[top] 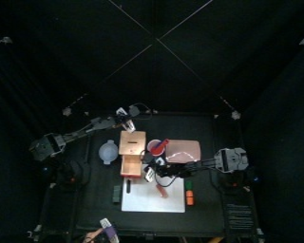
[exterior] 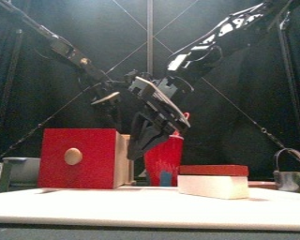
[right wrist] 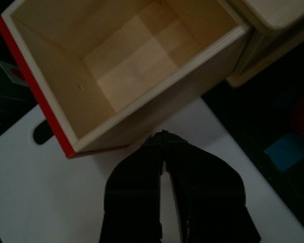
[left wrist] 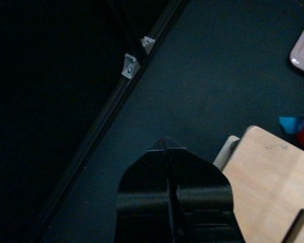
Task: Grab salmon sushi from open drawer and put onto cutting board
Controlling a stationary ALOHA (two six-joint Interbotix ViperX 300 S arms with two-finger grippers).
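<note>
I have the right gripper (right wrist: 162, 142) pinched narrow just short of the bare-looking drawer (right wrist: 180, 90), salmon sushi in sight; not grabbed, it lies on the cutting board (right wrist: 53, 199) beneath.

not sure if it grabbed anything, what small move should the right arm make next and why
Probably ease the right gripper further over the cutting board, away from the drawer, before lowering. The drawer shows only bare wood, and the jaws look closed just beside its side wall, above the board. They don't hold the sushi, which lies on the board.
</note>
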